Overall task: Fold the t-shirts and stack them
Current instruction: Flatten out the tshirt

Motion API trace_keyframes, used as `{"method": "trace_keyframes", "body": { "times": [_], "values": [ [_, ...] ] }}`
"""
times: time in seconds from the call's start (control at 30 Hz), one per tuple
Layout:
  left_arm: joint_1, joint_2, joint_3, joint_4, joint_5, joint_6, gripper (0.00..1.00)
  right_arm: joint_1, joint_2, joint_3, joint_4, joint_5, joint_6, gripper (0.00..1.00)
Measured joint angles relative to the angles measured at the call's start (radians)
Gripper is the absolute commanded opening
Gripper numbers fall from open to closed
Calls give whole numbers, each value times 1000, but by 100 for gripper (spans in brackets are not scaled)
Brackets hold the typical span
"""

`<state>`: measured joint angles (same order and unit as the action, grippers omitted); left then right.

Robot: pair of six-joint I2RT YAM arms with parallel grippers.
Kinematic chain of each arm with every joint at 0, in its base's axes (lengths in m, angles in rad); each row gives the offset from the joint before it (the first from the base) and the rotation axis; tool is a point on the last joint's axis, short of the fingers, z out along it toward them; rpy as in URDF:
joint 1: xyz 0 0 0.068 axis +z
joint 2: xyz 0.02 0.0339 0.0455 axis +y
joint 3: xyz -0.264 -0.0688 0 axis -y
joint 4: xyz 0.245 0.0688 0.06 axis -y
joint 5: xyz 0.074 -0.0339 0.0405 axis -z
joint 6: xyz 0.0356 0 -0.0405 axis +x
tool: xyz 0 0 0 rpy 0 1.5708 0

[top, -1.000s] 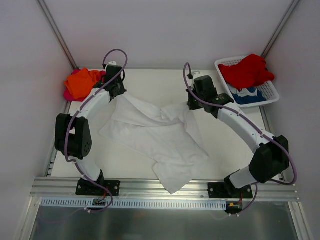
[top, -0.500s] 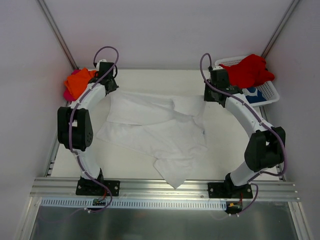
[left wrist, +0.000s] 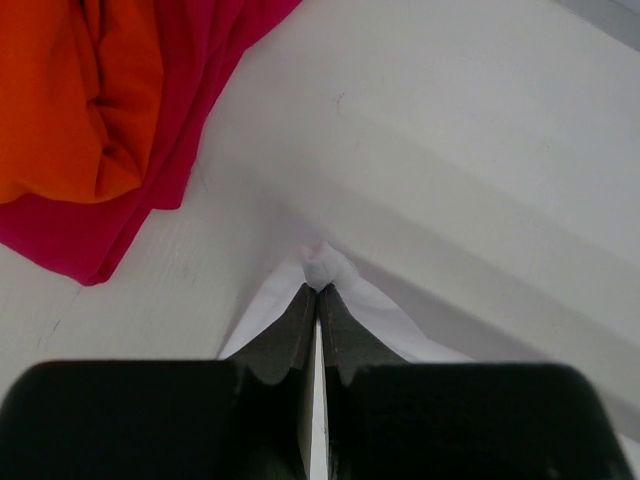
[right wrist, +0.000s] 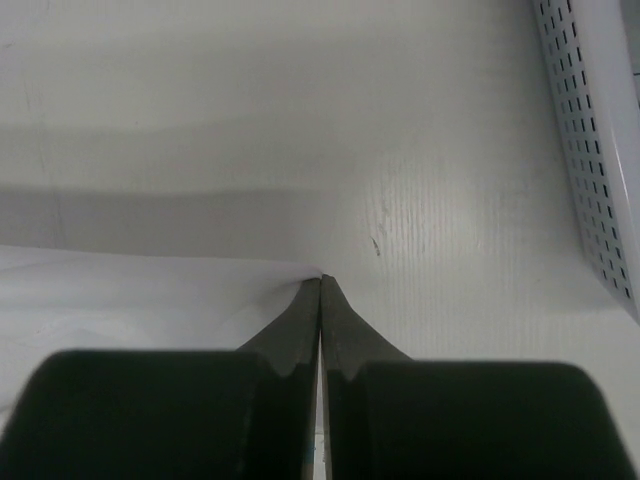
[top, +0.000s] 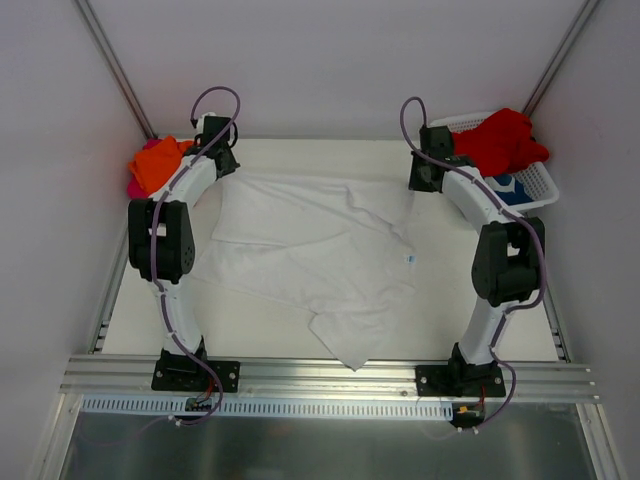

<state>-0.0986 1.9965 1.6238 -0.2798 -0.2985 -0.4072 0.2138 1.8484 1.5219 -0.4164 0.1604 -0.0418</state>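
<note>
From above, the white t-shirt (top: 320,250) lies spread across the middle of the tabletop (top: 250,325), its far edge pulled into a nearly straight line between the two arms and its near part trailing in a crumpled point toward the near edge. The left gripper (top: 224,172) sits at the shirt's far-left corner and the right gripper (top: 418,186) at its far-right corner. In the tabletop's far-left corner an orange t-shirt (top: 157,165) is bunched on top of a magenta-pink t-shirt (top: 133,188). At the far-right corner a white mesh basket (top: 540,190) holds a red t-shirt (top: 500,140) over a blue-and-white t-shirt (top: 500,188). In the left wrist view, the left gripper (left wrist: 317,292) has its jaws pressed together on a small peak of the white t-shirt (left wrist: 328,266), with the orange t-shirt (left wrist: 70,90) and magenta-pink t-shirt (left wrist: 215,70) lying near, beyond and to the left. In the right wrist view, the right gripper (right wrist: 320,282) is likewise clamped tight on the edge of the white t-shirt (right wrist: 130,290), which stretches away to the left, and the mesh basket (right wrist: 590,150) wall stands at the right.
</note>
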Motion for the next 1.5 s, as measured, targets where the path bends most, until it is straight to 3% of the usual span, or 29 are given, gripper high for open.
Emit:
{"method": "trace_keyframes", "body": {
  "times": [0.6, 0.93, 1.27, 1.3, 1.33, 1.43, 1.47, 1.5],
  "values": [
    [10, 225, 245, -27, 8, 0, 0, -20, 226, 192, -11, 0, 4, 0],
    [35, 277, 297, -43, 29, -32, 0, -33, 300, 269, -15, 5, 8, 0],
    [74, 415, 456, -50, 29, -39, 0, -101, 481, 484, -4, 12, 16, 1],
    [75, 431, 480, -50, 29, -39, 7, -105, 493, 502, -2, 12, 16, 6],
    [75, 443, 499, -50, 32, -37, 34, -107, 509, 523, -1, 11, 15, 14],
    [74, 468, 534, -47, 43, -29, 71, -108, 525, 537, -2, 7, 17, 26],
    [74, 468, 536, -47, 47, -28, 91, -107, 525, 537, -2, 6, 16, 29],
    [74, 468, 536, -48, 50, -26, 99, -107, 525, 537, -1, 3, 17, 29]
  ]
}}
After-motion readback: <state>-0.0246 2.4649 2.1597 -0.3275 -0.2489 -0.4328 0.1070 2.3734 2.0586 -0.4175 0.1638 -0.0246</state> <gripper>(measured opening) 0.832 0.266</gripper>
